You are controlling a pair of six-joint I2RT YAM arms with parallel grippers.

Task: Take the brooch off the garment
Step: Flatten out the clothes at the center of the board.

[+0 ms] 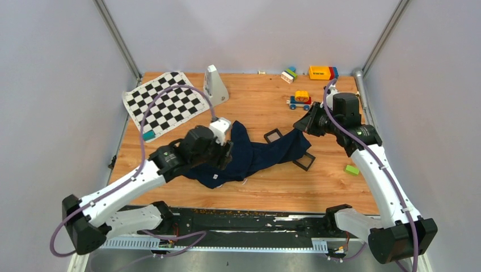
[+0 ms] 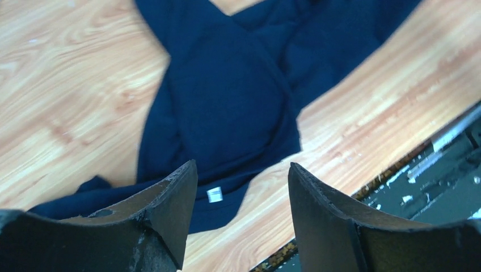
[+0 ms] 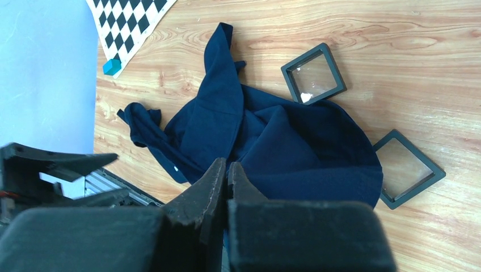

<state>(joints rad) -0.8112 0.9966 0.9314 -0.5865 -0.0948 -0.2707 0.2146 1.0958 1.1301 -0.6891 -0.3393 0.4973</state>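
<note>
The dark navy garment [image 1: 255, 154] lies crumpled on the wooden table, mid-front. Its small white tag [image 2: 214, 194] shows near the front edge. My left gripper [image 1: 226, 156] hangs open well above the garment's left part, and in the left wrist view nothing is between the left gripper's [image 2: 244, 165] black fingers. My right gripper [image 1: 299, 126] is at the garment's right end, where the cloth rises to its tips. In the right wrist view the right gripper [image 3: 227, 163] is shut, with blue cloth at its tips. The brooch is hidden from every view.
Two black square frames [image 1: 273, 135] [image 1: 304, 161] lie against the garment's right half. A chequered mat [image 1: 164, 105] with a teal cube [image 1: 148, 135] sits back left, beside a white wedge [image 1: 214, 85]. Toy vehicles [image 1: 299, 100], blocks [image 1: 322, 72] and a green block [image 1: 352, 169] lie right.
</note>
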